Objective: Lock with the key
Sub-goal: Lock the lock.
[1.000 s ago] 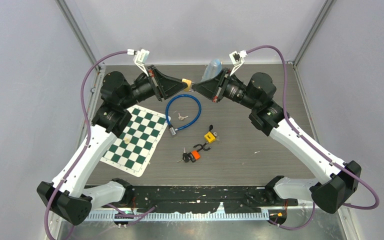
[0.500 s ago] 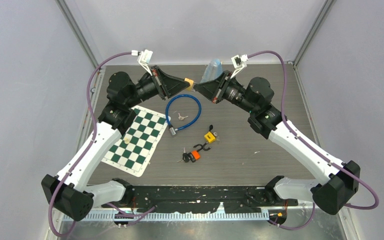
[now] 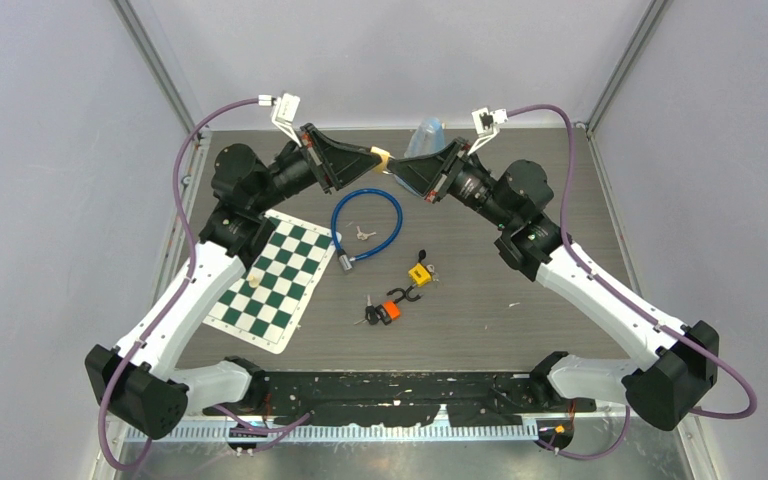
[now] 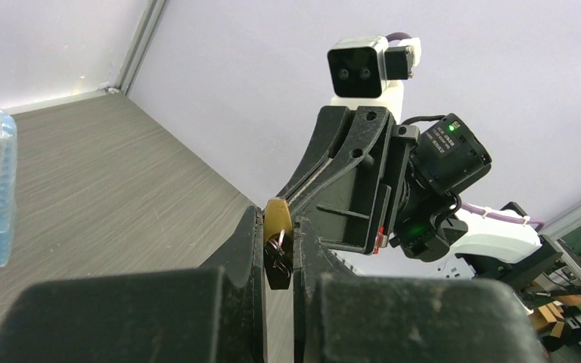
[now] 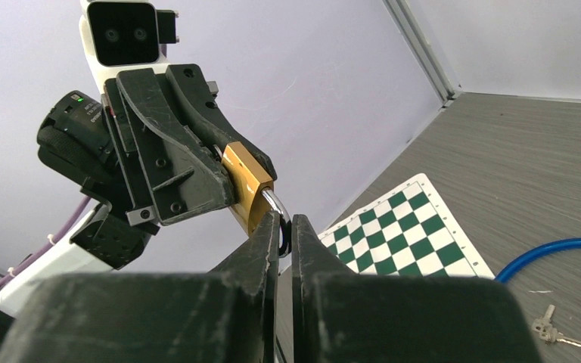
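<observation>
A brass padlock (image 3: 384,159) is held in the air over the back of the table, between both grippers. My left gripper (image 3: 376,157) is shut on its body (image 4: 278,220). A black-headed key with a ring (image 4: 278,261) hangs at the lock's near end, between the left fingers. In the right wrist view the padlock (image 5: 247,186) points its silver shackle (image 5: 274,203) at my right gripper (image 5: 285,224), which is shut on that shackle. In the top view the right gripper (image 3: 394,166) meets the left one tip to tip.
On the table lie a blue cable lock (image 3: 367,222) with loose keys (image 3: 363,234) inside its loop, a small yellow padlock (image 3: 419,272), an orange padlock with keys (image 3: 388,310) and a chessboard mat (image 3: 270,277). A plastic bottle (image 3: 427,135) stands at the back.
Both grippers have stayed at about the same height with the padlock between them, and the meeting point has shifted slightly toward the back. The right wrist has tilted. The grips look unchanged.
</observation>
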{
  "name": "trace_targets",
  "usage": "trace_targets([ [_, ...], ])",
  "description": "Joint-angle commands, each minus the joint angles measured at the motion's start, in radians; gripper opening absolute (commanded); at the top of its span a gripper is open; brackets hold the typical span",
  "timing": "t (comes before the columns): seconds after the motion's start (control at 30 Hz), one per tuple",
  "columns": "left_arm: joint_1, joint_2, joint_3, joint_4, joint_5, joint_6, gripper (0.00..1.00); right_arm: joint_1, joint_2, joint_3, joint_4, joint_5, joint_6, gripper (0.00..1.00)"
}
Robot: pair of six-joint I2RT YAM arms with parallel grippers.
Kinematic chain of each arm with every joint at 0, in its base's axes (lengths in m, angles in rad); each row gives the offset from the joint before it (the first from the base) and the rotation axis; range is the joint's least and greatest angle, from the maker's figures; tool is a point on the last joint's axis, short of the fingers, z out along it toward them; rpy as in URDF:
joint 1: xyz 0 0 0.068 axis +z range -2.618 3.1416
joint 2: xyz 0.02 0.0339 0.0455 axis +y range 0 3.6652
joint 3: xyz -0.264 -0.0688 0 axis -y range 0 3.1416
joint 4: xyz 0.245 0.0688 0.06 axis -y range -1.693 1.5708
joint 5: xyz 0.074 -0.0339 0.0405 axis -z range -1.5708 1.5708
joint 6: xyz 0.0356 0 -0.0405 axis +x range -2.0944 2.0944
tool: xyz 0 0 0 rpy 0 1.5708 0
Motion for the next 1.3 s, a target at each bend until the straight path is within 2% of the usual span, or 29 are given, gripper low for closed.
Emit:
trace_targets([
  [0.0,-0.126,0.089,-0.010,-0.274,0.178,0.050,0.00,0.130,-0.046,0.083,0.183,-0.145,0.022,0.05],
  [0.07,-0.106,0.076,0.013,-0.301,0.177,0.055,0.00,0.114,-0.065,0.087,0.027,-0.101,-0.029,0.05],
  [0.17,-0.065,0.052,0.032,-0.288,0.181,0.043,0.00,0.073,-0.089,0.078,-0.073,-0.060,-0.040,0.07],
  [0.23,-0.036,0.038,0.047,-0.284,0.182,0.032,0.00,0.036,-0.104,0.057,-0.096,-0.048,-0.021,0.16],
  [0.27,-0.018,0.033,0.054,-0.280,0.183,0.022,0.00,0.015,-0.117,0.042,-0.099,-0.047,-0.018,0.27],
  [0.47,0.048,0.005,0.074,-0.204,0.183,-0.064,0.00,-0.013,-0.159,0.007,-0.057,-0.103,-0.038,0.66],
  [0.6,0.068,-0.017,0.071,-0.133,0.180,-0.140,0.00,-0.013,-0.156,-0.013,-0.002,-0.125,-0.005,0.78],
  [0.73,0.068,-0.040,0.053,-0.042,0.162,-0.232,0.00,-0.013,-0.136,-0.007,0.016,-0.119,0.028,0.82],
  [0.9,0.068,-0.070,0.024,0.129,0.119,-0.445,0.00,-0.004,-0.147,0.003,-0.062,0.009,0.008,0.85],
  [1.03,0.059,-0.083,0.032,0.152,0.100,-0.500,0.00,0.014,-0.109,0.051,-0.049,-0.030,0.043,0.85],
  [1.27,0.057,-0.088,0.025,0.156,0.095,-0.507,0.00,0.050,-0.023,0.115,0.038,-0.107,0.144,0.70],
])
